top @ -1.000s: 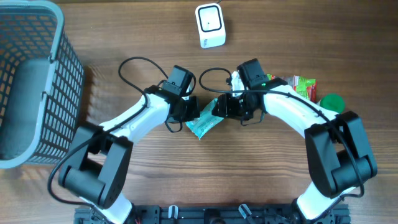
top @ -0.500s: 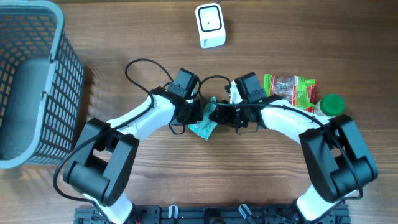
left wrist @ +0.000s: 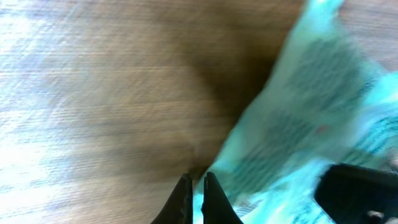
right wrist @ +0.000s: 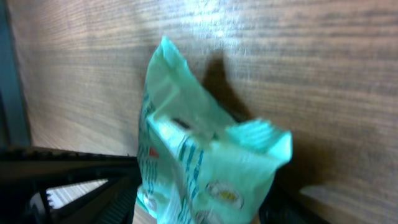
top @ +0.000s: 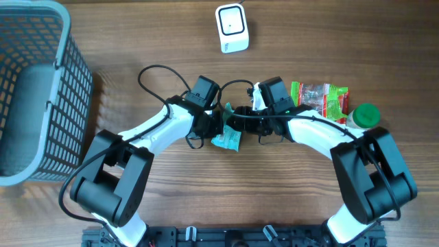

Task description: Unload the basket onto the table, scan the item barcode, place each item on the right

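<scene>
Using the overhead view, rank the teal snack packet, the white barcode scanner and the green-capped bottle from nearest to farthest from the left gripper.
Measured from the left gripper:
1. teal snack packet, right at its fingertips, in the middle of the view.
2. white barcode scanner, well ahead of it, at top centre.
3. green-capped bottle, farthest, out on the right side.

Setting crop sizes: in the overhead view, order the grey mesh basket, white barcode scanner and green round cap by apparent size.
Largest: grey mesh plastic basket.
Middle: white boxy barcode scanner.
Smallest: green round cap.
</scene>
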`<state>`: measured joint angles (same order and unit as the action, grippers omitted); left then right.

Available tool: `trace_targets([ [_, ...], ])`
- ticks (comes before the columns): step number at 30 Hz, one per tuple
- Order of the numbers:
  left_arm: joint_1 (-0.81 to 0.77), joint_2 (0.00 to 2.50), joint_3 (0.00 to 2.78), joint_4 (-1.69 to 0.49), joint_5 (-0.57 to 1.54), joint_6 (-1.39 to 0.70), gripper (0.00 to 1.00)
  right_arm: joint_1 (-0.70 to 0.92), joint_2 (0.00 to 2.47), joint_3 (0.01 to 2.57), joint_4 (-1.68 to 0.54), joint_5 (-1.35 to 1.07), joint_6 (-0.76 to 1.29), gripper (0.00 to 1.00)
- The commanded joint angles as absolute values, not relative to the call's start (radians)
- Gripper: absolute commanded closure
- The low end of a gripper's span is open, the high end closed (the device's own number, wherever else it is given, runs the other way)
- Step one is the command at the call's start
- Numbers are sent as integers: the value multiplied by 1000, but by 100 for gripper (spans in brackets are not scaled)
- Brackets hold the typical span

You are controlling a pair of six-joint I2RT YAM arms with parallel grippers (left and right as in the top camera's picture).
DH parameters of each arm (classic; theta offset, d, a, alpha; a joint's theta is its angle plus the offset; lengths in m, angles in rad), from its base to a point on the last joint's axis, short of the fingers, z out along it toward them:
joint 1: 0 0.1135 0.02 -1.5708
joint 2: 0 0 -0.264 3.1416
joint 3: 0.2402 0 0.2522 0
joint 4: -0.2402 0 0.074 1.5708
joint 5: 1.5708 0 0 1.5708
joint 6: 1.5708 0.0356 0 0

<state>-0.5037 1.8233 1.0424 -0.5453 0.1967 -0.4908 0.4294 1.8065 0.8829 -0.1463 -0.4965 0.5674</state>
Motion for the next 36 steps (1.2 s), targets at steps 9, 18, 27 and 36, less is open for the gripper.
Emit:
trace_targets([
  [9,-510,1681,1085,-652,228,-540,96,411,1628,881,-179,-385,283,25],
  [18,-541,1855,1056,-512,227,-539,96,365,1724,881,-123,-469,311,24],
  [27,-542,1868,1056,-502,212,-531,96,367,1826,880,-54,-552,459,28],
  [36,-532,1853,1058,-512,198,-527,96,365,1876,881,-11,-560,512,92],
])
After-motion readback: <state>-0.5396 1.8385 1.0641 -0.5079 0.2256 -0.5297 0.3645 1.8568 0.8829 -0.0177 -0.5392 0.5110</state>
